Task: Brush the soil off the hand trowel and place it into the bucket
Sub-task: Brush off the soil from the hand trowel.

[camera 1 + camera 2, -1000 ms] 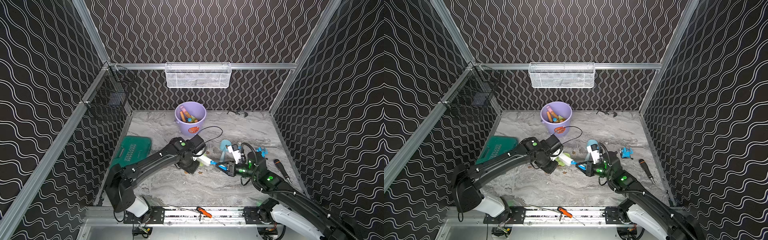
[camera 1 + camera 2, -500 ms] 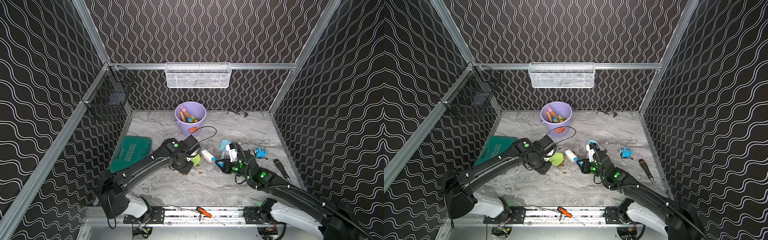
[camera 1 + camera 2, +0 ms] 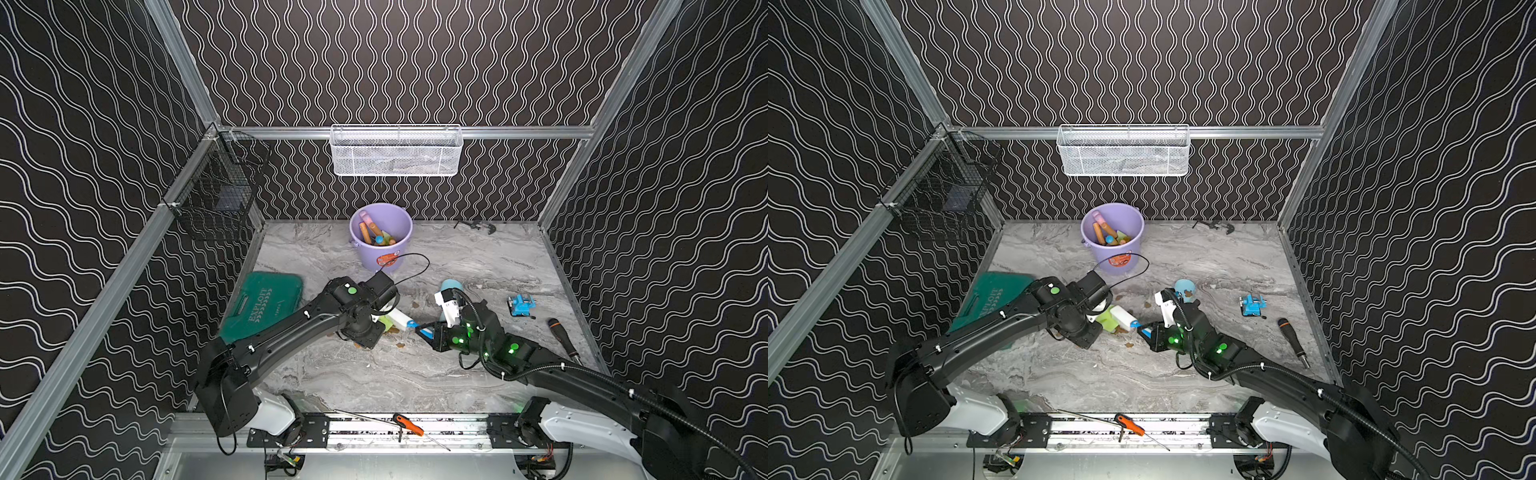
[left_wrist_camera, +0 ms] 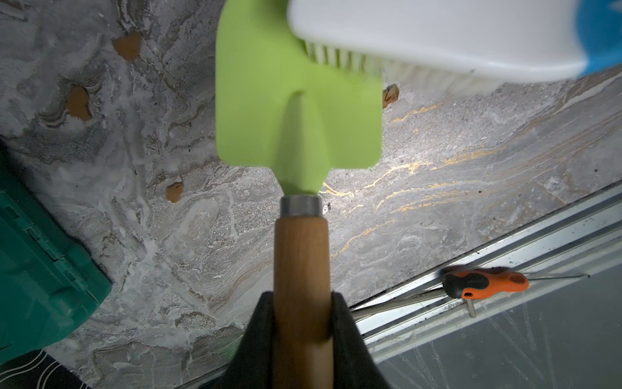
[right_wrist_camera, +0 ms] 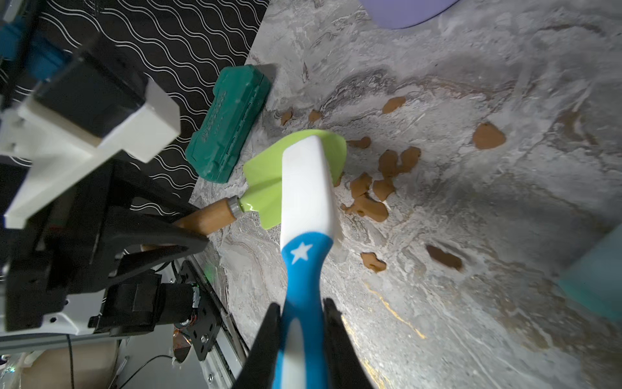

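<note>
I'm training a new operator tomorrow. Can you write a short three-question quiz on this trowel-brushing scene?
1. True or false: the right gripper is shut on the blue handle of the white-and-blue plastic brush.
2. What does the left gripper hold? A) the lime-green trowel, by its wooden handle; B) the dark green plastic case; C) the orange-handled screwdriver.
3. Fill in: the brown clay-like soil clumps lie on the grey marbled ____.
Key: 1 true; 2 A; 3 tabletop.
</note>
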Controlling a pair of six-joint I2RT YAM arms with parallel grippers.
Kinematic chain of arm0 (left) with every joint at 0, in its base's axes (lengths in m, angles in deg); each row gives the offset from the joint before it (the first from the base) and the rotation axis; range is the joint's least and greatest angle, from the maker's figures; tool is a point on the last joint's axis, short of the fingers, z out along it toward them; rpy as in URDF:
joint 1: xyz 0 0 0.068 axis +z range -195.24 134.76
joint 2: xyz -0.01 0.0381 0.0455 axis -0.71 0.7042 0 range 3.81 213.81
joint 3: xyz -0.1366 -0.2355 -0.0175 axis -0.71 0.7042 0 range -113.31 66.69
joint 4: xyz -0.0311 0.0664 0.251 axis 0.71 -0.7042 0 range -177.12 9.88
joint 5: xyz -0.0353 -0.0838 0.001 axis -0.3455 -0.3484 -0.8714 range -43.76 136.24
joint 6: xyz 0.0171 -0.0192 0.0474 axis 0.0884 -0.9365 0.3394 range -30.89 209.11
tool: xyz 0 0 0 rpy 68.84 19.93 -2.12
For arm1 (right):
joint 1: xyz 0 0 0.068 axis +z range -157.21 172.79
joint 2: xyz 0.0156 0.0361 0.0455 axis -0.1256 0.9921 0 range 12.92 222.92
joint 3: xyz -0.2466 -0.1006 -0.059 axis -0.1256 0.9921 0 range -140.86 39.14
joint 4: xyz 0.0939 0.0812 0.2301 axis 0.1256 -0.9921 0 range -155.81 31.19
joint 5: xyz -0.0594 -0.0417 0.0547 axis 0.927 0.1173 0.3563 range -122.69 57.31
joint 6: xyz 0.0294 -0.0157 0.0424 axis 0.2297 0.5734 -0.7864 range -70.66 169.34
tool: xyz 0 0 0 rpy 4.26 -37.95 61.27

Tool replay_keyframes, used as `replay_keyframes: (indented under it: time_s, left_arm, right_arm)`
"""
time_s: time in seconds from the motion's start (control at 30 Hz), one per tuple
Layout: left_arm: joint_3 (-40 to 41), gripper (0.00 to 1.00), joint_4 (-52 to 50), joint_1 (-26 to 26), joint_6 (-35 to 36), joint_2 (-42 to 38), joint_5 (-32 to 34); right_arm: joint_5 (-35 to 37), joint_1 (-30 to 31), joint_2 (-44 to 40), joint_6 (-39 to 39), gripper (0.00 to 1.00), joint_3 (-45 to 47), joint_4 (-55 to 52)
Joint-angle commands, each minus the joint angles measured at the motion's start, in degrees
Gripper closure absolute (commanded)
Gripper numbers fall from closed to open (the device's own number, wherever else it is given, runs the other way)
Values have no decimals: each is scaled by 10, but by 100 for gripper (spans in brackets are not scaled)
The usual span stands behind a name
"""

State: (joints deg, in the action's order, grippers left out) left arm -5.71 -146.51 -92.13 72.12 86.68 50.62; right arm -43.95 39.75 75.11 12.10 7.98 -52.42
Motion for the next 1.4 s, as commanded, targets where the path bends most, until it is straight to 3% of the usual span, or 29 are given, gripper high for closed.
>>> replay_keyframes:
  time_s: [0.0, 0.2, 0.37, 0.47, 0.53, 0.63, 0.7, 0.77, 0.83, 0.97, 1.1, 1.37]
  left_arm:
    - [6, 100, 5, 6, -1, -5, 2]
    - [60, 100, 65, 57, 0, -24, -85]
    - [96, 100, 171, 129, -31, -66, -287]
    - [116, 100, 250, 162, -87, -80, -418]
    - [119, 100, 273, 177, -115, -79, -469]
    - [136, 100, 312, 212, -177, -81, -551]
    - [178, 100, 402, 249, -271, -91, -633]
    - [215, 100, 494, 281, -358, -107, -675]
    - [227, 100, 528, 299, -388, -120, -686]
    - [218, 100, 484, 309, -359, -115, -686]
    - [264, 100, 606, 308, -450, -124, -700]
    - [287, 100, 677, 309, -514, -138, -694]
  right_arm:
    - [40, -14, 7, -13, 100, 6, 7]
    - [79, -72, -73, -31, 100, 22, 9]
    - [89, -91, -117, -15, 100, 35, 36]
    - [73, -91, -120, 14, 100, 14, -1]
    - [72, -92, -126, 16, 100, 14, -8]
    - [86, -93, -155, -27, 100, 41, 12]
    - [82, -102, -186, -66, 100, 63, 30]
    - [59, -108, -216, -89, 100, 97, 87]
    - [42, -110, -237, -110, 100, 124, 141]
    - [9, -111, -231, -130, 100, 143, 206]
    - [-30, -111, -200, -141, 100, 141, 248]
    - [-59, -111, -151, -165, 100, 145, 338]
